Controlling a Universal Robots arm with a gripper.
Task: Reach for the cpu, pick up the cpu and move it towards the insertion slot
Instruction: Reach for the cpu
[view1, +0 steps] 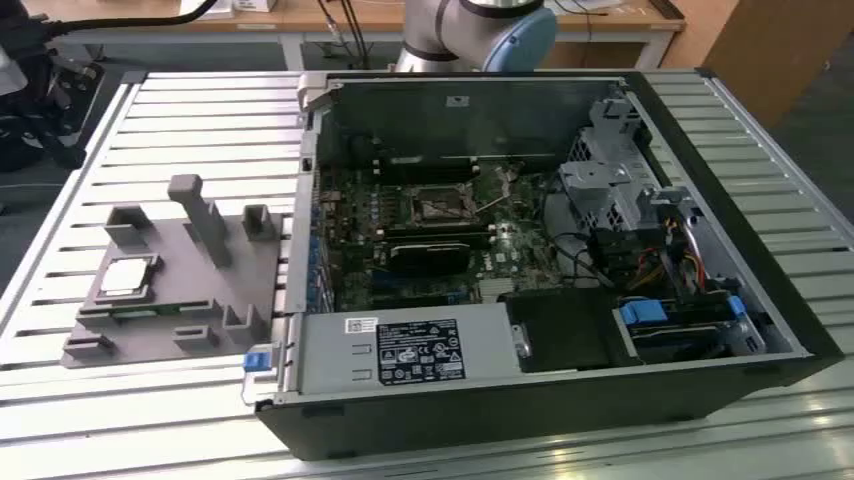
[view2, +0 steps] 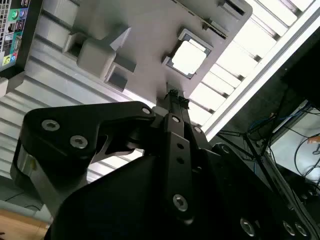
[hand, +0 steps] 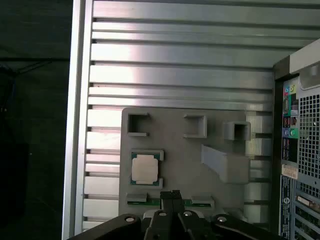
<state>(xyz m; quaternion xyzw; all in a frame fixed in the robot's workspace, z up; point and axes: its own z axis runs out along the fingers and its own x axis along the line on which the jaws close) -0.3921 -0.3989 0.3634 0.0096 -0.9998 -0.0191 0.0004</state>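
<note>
Gripper: fingers brought together with no gap to speak of, gripping nothing (hand: 170, 194); in both wrist views the tips (view2: 175, 96) hang above the grey fixture, near the cpu and apart from it.
Cpu: lying flat, silvery top up, in a square pocket of the fixture (view1: 127, 275) (hand: 145, 168) (view2: 189, 56), well apart from the socket.
Insertion slot: dark square socket with a shiny frame on the motherboard inside the open computer case (view1: 441, 205), nothing seated in it.
Grey fixture: a flat plate with upright blocks and posts (view1: 174, 300) (hand: 175, 150), resting on the table just beside the case, on the exterior view's left.
Computer case: on its side, panel off (view1: 747, 330); a black finned card (view1: 427, 255) lies near the socket.
Table: ribbed aluminium slats (view1: 200, 110) (hand: 180, 75).
Room: the arm's base (view1: 467, 30) stands behind the case, with a wooden bench (view1: 400, 15) beyond.
</note>
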